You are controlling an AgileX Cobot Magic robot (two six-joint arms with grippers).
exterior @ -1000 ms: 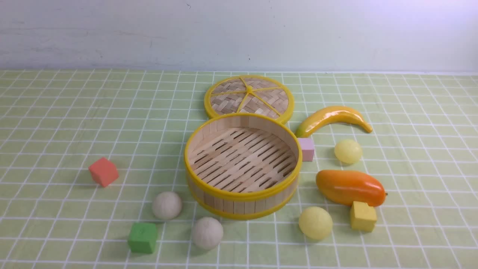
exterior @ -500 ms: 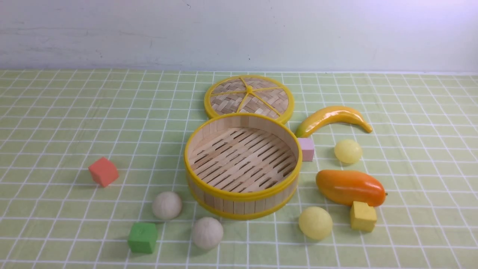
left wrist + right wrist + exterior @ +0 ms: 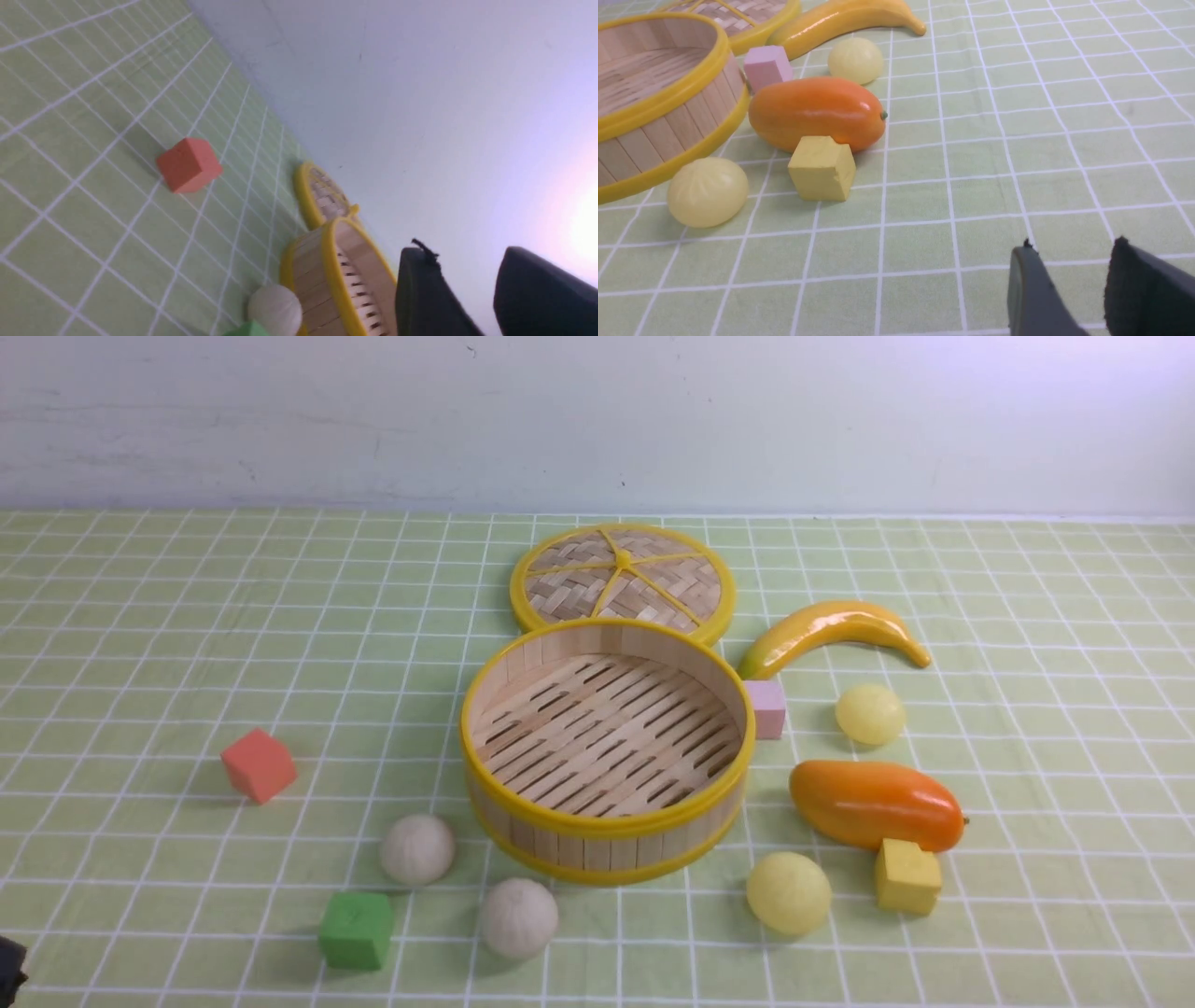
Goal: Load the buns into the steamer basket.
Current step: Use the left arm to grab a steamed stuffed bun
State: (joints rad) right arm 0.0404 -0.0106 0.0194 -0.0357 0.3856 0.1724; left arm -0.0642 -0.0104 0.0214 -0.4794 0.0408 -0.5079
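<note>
Judging the task as not yet begun in any visible way. Seeing the steamer basket (image 3: 607,854) sitting mid-desk (image 3: 140,616) with slatted floor bare and the woven lid (image 3: 623,581) lying flat just behind it. Counting all four buns outside the basket, resting on the checked cloth.

Finding the farther off-white bun (image 3: 417,849) near the basket's left front wall and the nearer off-white bun (image 3: 518,917) just in front of that wall, with a green cube (image 3: 357,929) beside them and a red cube (image 3: 259,764) well apart to the left. Finding the front yellow bun (image 3: 788,893) near the basket's right front, between the wall and a yellow cube (image 3: 907,875). Finding the back yellow bun (image 3: 870,714) beyond the mango (image 3: 876,805), near a pink cube (image 3: 767,707) and below the banana (image 3: 831,625).

Noting the left pincer (image 3: 462,254) out at the desk's left side, fingers spread, gripping nothing. Noting the right pincer (image 3: 1071,252) hovering over bare cloth apart from the yellow buns, likewise spread and empty.

Reckoning four pick-and-drop trips as remaining, probably leaving the off-white pair to the left arm and the yellow pair to the right. Expecting the back yellow bun to be needing the most care, hemmed in by mango, cube and banana.
</note>
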